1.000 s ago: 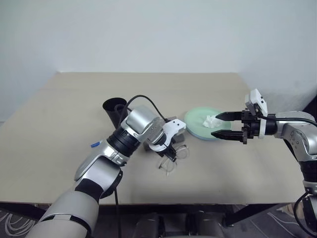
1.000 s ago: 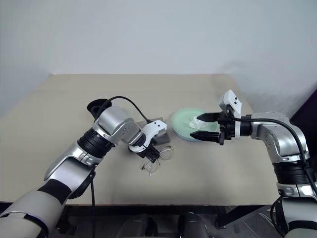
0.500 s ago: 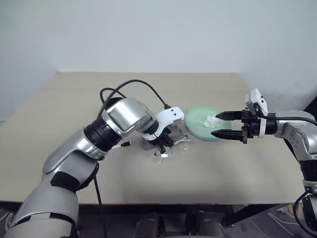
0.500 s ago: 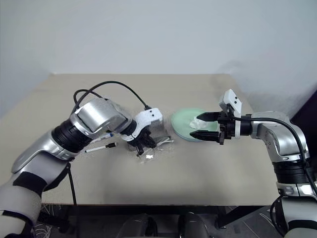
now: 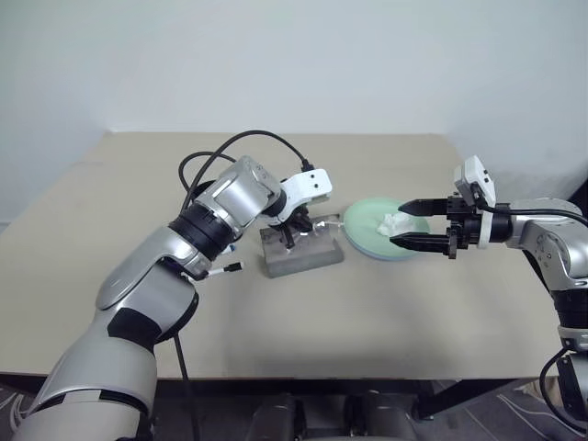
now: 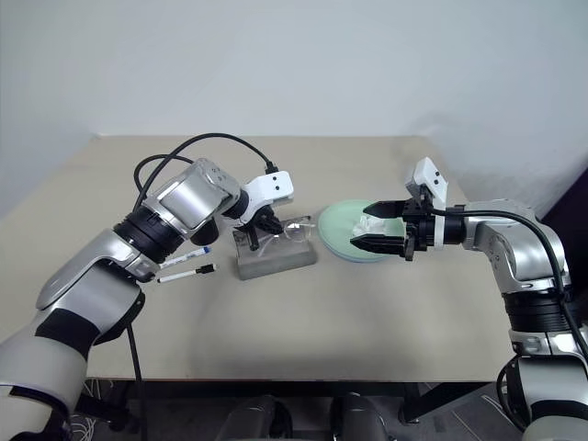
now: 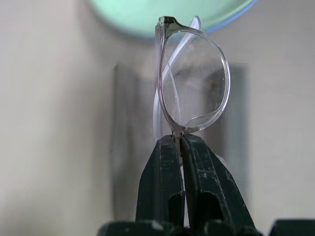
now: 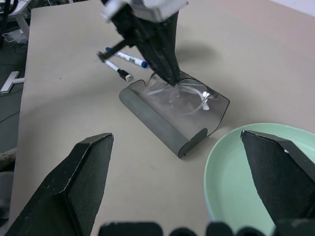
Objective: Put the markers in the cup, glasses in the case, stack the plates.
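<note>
Since a second ago the left gripper [image 6: 261, 223] has carried the glasses [image 8: 183, 94] up off the bare table and across to the open grey case [image 5: 300, 254], and with the arm swung away the two markers [image 6: 186, 262] now show on the table [image 5: 386, 322] where the forearm used to cover them.

Going from left to right: the blue-capped and black-capped markers lie side by side on the table, near the left end of the case and apart from it. The black cup is hidden behind the left arm. Next comes the case, lid open, with the left gripper above it, its fingers [image 7: 167, 187] pinched tight on the rim of the clear frame. The glasses hang just over the tray of the case; whether they already touch its floor I cannot tell. Beyond the case sits the green plate [image 5: 363, 225] with a crumpled white tissue [image 5: 395, 223] on it and a blue edge showing underneath, so the plates look stacked already. Farthest right, the right gripper [image 5: 413, 224] hovers over that plate with its fingers spread wide, holding nothing.

To do this step well, I would line the frame up lengthwise with the tray, lower it until it rests flat inside the walls, then let go gently so no arm of the glasses hooks over the edge.
</note>
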